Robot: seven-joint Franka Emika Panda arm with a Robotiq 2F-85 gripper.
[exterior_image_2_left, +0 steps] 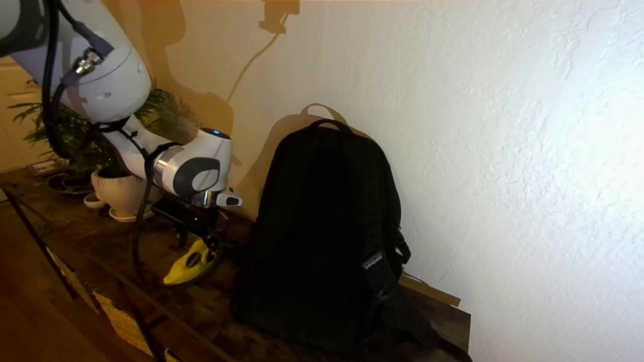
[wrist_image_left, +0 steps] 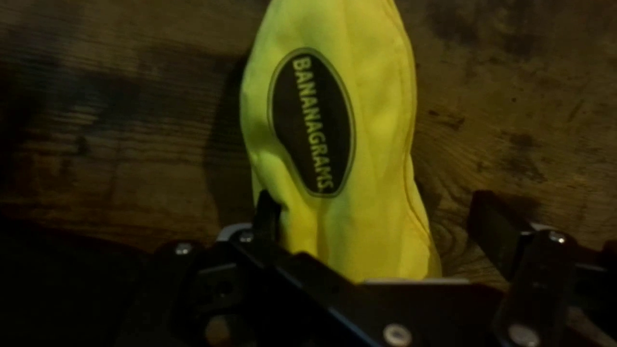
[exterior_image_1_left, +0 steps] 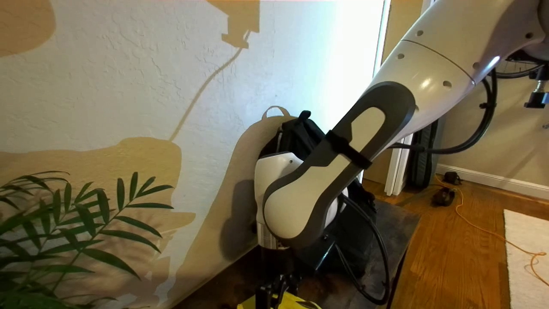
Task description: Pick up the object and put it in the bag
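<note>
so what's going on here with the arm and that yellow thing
A robot arm has its gripper down at a yellow Bananagrams pouch lying on a wooden surface. The jaws stand open astride it, one seeming to press into its side, the other apart from it, so it isn't gripped yet. The black backpack, where the pouch should go, stands upright nearby on the same surface.
</note>
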